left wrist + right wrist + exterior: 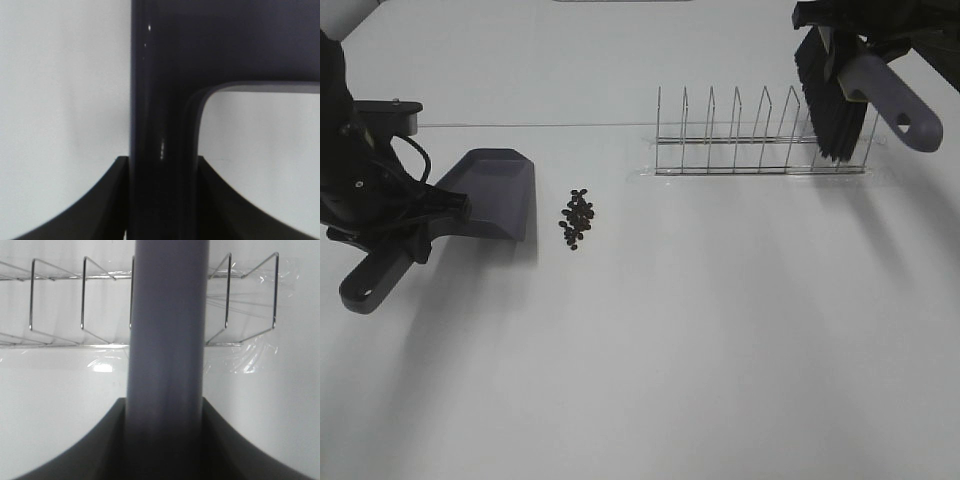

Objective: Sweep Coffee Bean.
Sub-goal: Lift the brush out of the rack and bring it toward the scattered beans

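Observation:
The coffee beans (577,219) lie in a small dark cluster on the white table, just right of the dustpan's front lip. My left gripper (415,232) is shut on the handle of the grey dustpan (492,192), which is held above the table; the handle fills the left wrist view (160,120). My right gripper (845,45) is shut on the grey handle (167,340) of a brush with black bristles (827,100). The brush hangs over the right end of the wire rack. The beans show in neither wrist view.
A wire rack (760,145) with several upright dividers stands at the back right on a clear plastic base; it also shows in the right wrist view (60,305). A seam line (520,124) crosses the white table behind the dustpan.

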You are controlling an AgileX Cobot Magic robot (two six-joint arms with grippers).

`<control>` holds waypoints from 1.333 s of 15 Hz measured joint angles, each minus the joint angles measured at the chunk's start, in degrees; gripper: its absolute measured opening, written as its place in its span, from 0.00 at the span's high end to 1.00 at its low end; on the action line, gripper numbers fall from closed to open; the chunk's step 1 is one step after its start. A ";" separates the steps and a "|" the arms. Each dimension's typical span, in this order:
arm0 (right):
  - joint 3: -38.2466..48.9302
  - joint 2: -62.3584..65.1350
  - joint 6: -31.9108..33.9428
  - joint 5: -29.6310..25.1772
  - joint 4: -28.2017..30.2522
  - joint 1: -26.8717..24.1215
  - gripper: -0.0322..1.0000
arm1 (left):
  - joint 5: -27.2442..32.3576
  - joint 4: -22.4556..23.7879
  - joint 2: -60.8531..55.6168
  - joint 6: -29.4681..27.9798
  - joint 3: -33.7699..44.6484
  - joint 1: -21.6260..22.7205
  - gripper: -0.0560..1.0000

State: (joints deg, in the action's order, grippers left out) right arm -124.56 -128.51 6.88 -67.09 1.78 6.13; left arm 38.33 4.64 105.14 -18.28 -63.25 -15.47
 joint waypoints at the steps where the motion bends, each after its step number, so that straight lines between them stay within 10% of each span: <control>1: -0.17 1.20 0.00 -1.78 0.00 0.00 0.61 | 0.00 0.00 0.00 0.00 0.00 0.00 0.62; 14: 20.74 14.44 -0.17 -2.75 2.35 15.13 0.61 | 4.58 0.29 7.96 -2.12 0.00 -2.92 0.62; 20: 22.80 5.39 1.60 6.82 11.80 26.01 0.61 | 5.10 0.06 10.08 -2.75 0.00 -2.92 0.62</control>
State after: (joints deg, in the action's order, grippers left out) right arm -101.76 -123.13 8.48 -60.28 13.58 32.14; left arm 43.43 4.70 115.22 -21.03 -63.25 -18.39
